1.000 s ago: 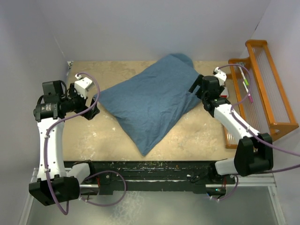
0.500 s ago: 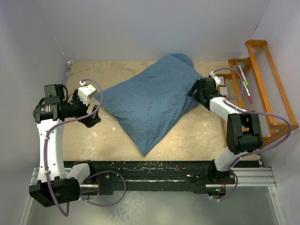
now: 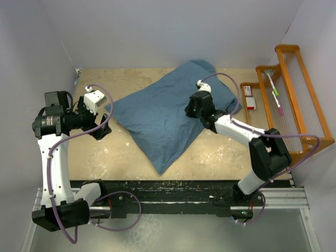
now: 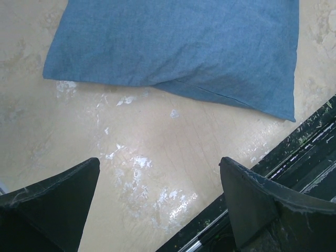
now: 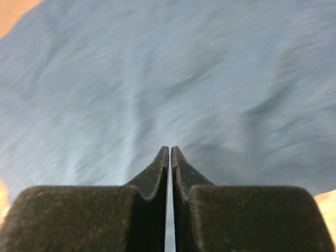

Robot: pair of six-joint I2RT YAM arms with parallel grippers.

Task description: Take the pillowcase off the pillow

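Note:
The slate-blue pillowcase (image 3: 157, 115) lies plump and wrinkled across the middle of the table, and the pillow is hidden inside it. My right gripper (image 3: 190, 109) hovers over the right part of the cloth. In the right wrist view its fingers (image 5: 169, 149) are shut together with nothing between them, and blue pillowcase (image 5: 157, 79) fills the view beneath. My left gripper (image 3: 105, 122) stands open just left of the pillowcase's left corner. The left wrist view shows its fingers (image 4: 159, 163) wide apart over bare table, the pillowcase (image 4: 178, 47) ahead of them.
An orange rack (image 3: 299, 100) stands at the right edge of the table, with a small red-and-white box (image 3: 250, 97) and a pen-like item (image 3: 275, 94) on it. A black rail (image 3: 168, 189) runs along the near edge. White walls close in at the left, back and right.
My right arm has swung left from the pillowcase's right edge to above the cloth, and its gripper has gone from open to shut. The left arm has barely shifted.

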